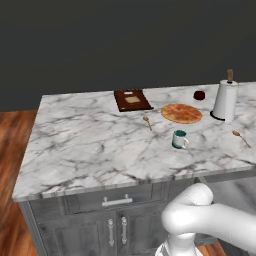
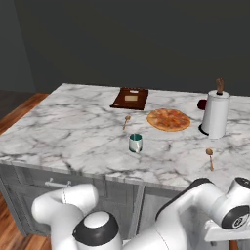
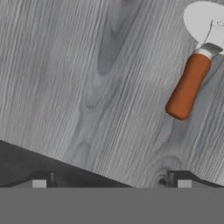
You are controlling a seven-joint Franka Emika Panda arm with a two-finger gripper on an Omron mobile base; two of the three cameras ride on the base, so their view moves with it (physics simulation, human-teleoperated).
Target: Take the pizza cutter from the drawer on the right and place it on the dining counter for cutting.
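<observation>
Claw released, jaws spread wide, hovering over the grey wood-grain floor of the drawer. Pizza cutter lies flat on the drawer floor, orange handle toward the claw, white wheel away; apart from both fingertips. Marble tabletop carries a pizza, a mug and a paper-towel roll.

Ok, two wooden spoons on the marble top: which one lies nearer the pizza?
The wooden spoon between the brown book and the green mug, just beside the pizza. The other spoon lies apart, in front of the paper towel roll.
</observation>
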